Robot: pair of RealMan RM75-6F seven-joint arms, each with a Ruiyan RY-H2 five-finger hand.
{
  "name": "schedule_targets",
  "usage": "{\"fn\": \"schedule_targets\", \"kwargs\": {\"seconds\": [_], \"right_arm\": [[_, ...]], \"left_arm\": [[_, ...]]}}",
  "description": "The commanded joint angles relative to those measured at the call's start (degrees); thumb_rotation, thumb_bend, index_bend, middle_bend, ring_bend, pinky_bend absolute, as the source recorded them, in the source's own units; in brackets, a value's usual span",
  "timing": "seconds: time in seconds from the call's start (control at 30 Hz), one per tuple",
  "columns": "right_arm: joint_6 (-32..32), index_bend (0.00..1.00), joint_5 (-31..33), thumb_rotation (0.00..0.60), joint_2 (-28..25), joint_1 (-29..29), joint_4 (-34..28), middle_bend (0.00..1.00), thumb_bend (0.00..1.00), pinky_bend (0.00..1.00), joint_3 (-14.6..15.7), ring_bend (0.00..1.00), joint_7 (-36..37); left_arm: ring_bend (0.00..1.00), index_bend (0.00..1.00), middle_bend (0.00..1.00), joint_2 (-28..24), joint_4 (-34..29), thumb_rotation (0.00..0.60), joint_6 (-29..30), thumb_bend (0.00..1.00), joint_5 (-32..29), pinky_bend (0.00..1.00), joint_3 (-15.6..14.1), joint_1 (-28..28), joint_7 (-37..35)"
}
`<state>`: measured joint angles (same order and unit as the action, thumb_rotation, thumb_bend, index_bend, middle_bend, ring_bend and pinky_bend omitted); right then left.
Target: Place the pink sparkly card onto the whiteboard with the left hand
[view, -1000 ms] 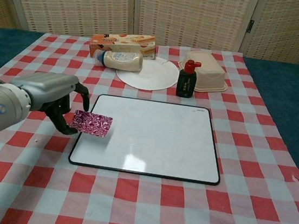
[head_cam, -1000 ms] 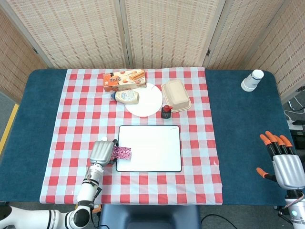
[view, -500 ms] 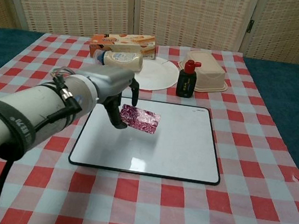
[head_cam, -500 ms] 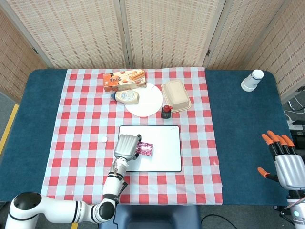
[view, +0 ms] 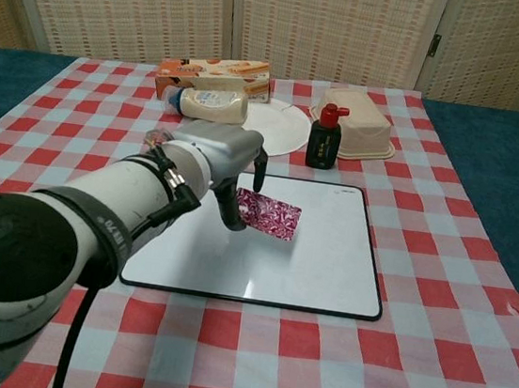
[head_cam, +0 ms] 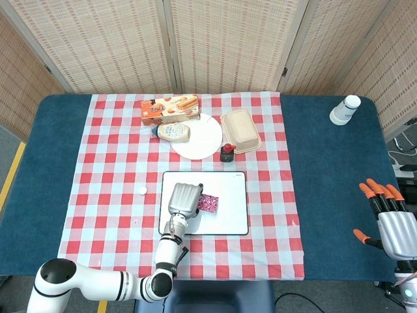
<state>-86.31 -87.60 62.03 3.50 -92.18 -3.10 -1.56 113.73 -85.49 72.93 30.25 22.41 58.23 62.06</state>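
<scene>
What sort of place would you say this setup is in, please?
Probably a robot lab staged as a dining table: a checked cloth over a blue table, woven screens behind, and props such as a whiteboard and plate.

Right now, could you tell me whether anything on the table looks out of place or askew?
The white squeeze bottle lies on its side, partly on the white plate. Nothing looks spilled or damaged.

Folding screen (head_cam: 215, 42) of woven tan panels in pale frames spans top of frame, dark hinges at joints. Table (head_cam: 326, 195) below, covered in dark teal cloth, fills centre. Red-and-white checked tablecloth (head_cam: 104, 169) over its middle. Grey floor (head_cam: 8, 147) at far left edge, yellow line (head_cam: 12, 175) running along it. Even, soft light.
</scene>
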Motion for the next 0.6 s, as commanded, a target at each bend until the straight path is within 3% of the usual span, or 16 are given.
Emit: {"fn": "schedule_targets", "kwargs": {"seconds": [0.03,0.43,0.6], "right_arm": [[-0.1,0.12,0.0,0.600,0.0,0.0,0.0,0.03,0.00,0.10,0.0,0.00,0.0],[-0.2,0.12,-0.1,0.600,-0.2,-0.2,0.0,0.03,0.00,0.10,0.0,0.00,0.6],[-0.2,0.12,0.0,0.600,-0.1,-0.1,0.2,0.03,0.00,0.10,-0.1,0.00,0.5]], "left_arm": [[0.98,0.40,1.00,0.5,0.4,0.600,0.3,0.23,-0.2,0.97,0.7,1.0,0.4],[0.98,0.39,1.00,1.4,3.2,0.600,-0.2,0.23,-1.4,0.97,0.9,2.5,-0.1],[0.98,0.31,1.00,1.5,4.5,0.600,-1.9,0.22,-1.4,0.97,0.5,1.9,-2.4]]}}
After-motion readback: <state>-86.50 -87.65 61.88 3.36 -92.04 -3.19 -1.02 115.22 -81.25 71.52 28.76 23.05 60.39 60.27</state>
